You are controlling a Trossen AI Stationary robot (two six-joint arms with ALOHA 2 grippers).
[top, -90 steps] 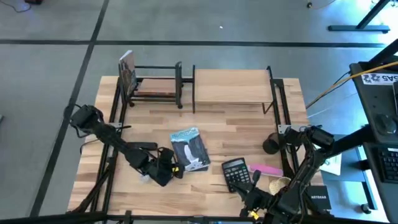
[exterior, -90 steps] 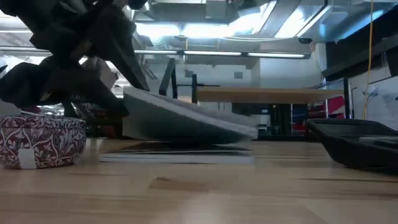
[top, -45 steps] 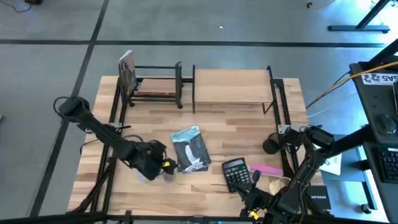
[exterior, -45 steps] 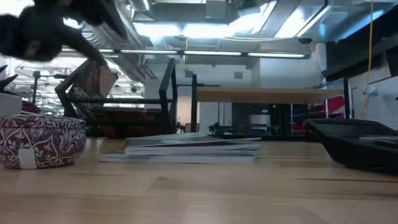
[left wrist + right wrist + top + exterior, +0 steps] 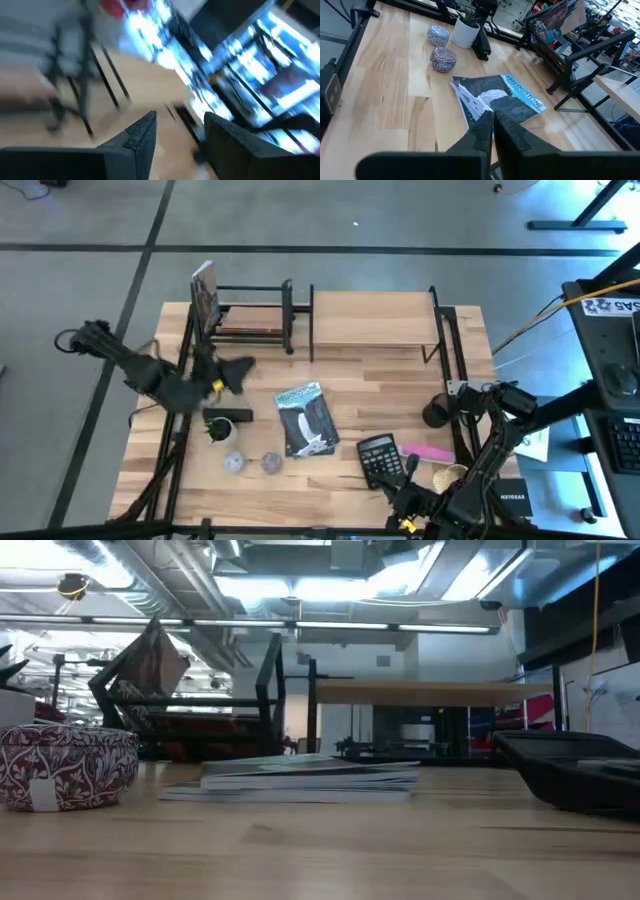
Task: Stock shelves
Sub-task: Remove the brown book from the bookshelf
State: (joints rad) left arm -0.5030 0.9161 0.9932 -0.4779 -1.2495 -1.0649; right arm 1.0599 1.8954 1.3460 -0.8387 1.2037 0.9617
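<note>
We see the left gripper point(image 5: 236, 371) raised over the table's point(image 5: 400, 380) left side, fingers apart, empty. The right gripper point(image 5: 493, 125) waits at the front edge, fingers together. The rack point(image 5: 250, 315) and shelf point(image 5: 372, 318) stand side by side at the back; a magazine point(image 5: 305, 420) lies mid-table.

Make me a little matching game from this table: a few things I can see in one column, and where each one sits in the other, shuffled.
Things:
1. magazine
2. calculator
3. potted plant
4. upright book

Places:
A. leaning at the end of the black book rack, at the table's far left
B. flat near the middle of the table
C. near the left edge, just behind two small round tins
D. front right, beside a pink object

Pairs: 1-B, 2-D, 3-C, 4-A
</note>
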